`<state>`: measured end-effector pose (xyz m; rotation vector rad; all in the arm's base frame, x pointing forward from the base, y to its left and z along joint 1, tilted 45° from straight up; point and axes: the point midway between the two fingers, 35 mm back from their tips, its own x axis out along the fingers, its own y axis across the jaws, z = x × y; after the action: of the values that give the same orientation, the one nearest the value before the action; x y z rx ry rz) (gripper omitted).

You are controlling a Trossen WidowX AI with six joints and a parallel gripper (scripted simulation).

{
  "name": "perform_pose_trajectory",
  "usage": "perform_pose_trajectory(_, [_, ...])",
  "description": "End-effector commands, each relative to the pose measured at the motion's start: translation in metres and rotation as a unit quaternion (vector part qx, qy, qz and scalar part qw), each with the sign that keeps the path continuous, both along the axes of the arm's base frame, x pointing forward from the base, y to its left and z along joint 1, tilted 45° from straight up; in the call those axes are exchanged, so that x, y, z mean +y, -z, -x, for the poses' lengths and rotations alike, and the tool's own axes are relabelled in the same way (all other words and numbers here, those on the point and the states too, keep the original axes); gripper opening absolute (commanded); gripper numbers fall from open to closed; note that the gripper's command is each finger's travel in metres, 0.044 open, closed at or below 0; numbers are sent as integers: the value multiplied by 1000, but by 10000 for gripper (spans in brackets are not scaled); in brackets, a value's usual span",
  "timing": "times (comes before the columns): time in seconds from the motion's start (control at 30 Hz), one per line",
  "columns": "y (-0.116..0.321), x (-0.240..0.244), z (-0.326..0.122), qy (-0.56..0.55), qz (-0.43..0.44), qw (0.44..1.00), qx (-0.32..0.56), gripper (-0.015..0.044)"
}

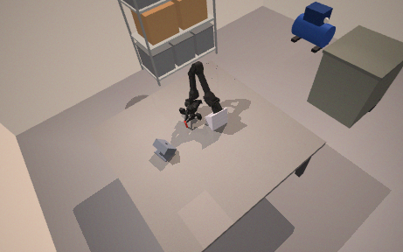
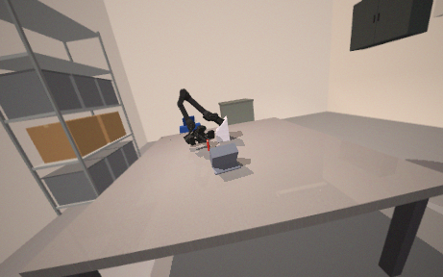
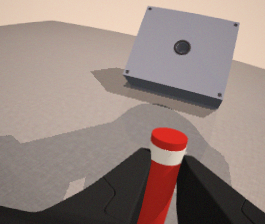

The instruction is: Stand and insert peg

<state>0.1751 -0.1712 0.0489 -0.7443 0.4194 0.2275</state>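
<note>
1. One slim round red peg with a white band near its upper end [image 1: 186, 124] [image 2: 209, 145] [image 3: 164, 180] is clamped between the fingers of your black gripper [image 1: 191, 118] [image 2: 205, 140] [image 3: 164, 161]. Its banded end pokes up past the fingertips; its long axis looks close to upright, crossing the line of the fingers rather than running along it.

2. Ahead of your jaws, well apart from them, stands the grey sloped block panel with one round hole in its face [image 1: 164, 148] [image 2: 224, 156] [image 3: 182, 52]. In the wrist view the hole sits beyond the banded end and slightly to the right.

3. Your plain end is below the jaws; you cannot tell from these views whether it touches the table [image 1: 257, 144] [image 2: 273, 192] [image 3: 33, 65]. Judge this as the standing step: settle that end squarely before opening, or the peg may topple.

4. Beside your gripper is a white flat-faced piece [image 1: 217, 119] [image 2: 223, 130], near the arm. Nothing visible stands between jaws and panel, but watch that piece when you swing the wrist.
</note>
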Motion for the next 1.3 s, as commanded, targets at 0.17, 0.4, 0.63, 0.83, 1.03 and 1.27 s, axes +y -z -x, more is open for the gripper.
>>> perform_pose_trajectory(0.17, [1,-1,2,-2,-1,1000,-2,49])
perform_pose_trajectory(0.4, [1,-2,3,-4,-3,1000,-6,49])
perform_pose_trajectory(0.63, [1,-2,4,-6,-5,1000,-10,49])
perform_pose_trajectory(0.83, [1,-2,5,-8,-6,1000,-14,49])
perform_pose_trajectory(1.03, [1,-3,6,-10,-8,1000,-17,49])
perform_pose_trajectory(1.27, [1,-3,7,-12,-10,1000,-21,49])
